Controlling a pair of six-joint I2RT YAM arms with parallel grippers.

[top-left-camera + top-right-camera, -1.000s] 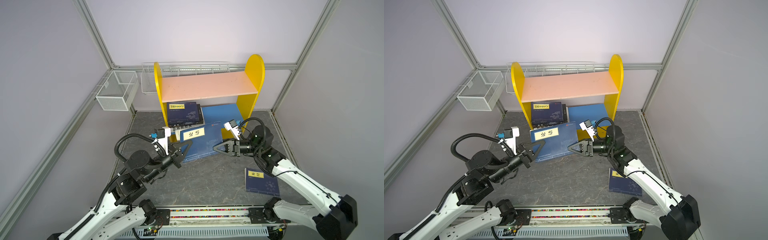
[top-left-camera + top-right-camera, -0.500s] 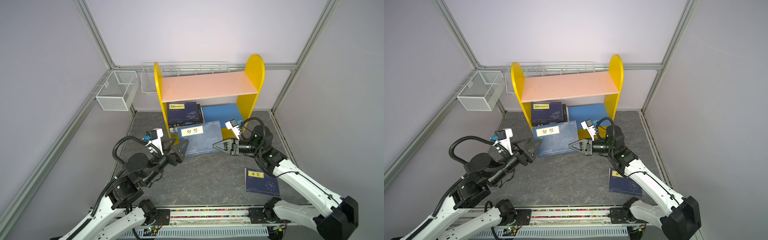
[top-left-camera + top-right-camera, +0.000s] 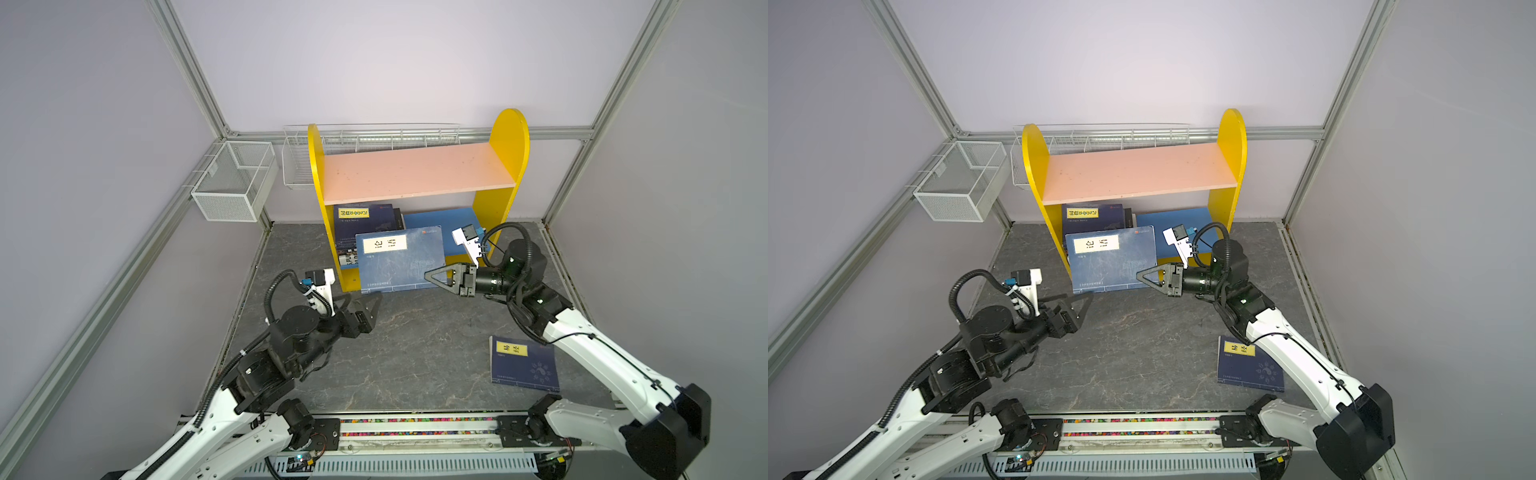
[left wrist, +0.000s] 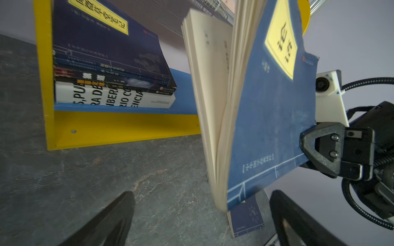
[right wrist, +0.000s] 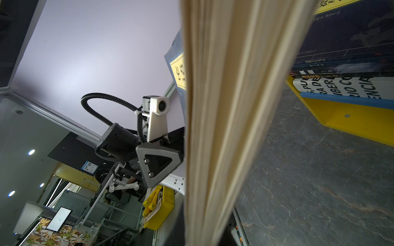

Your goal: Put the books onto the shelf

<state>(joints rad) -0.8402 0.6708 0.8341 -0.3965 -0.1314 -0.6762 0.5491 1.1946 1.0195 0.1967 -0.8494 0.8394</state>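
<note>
Right gripper point(image 3: 429, 275) is clamped on the right edge of the blue book point(image 3: 399, 259), holding it upright just in front of the shelf point(image 3: 509, 162). Left gripper point(image 3: 363, 301) is spread wide with nothing in it, near the book's lower left corner. The left wrist view shows the pages point(image 4: 204, 85) fanned loose, so the pinch probably has the cover and only part of the block. I'd go slow, tip it flat, let the left jaws steady the loose side, then slide it onto the free right half of the blue lower board point(image 3: 440, 218), clear of the yellow side. That board already holds a stack point(image 3: 365, 224) at its left end: white book point(image 4: 115, 100) lowest, navy book point(image 4: 106, 42) on top. Nothing shows on the pink board point(image 3: 415, 174), and the wire baskets point(image 3: 232, 187) look empty. A spare navy book point(image 3: 524, 365) lies flat on the floor by the right arm.
</note>
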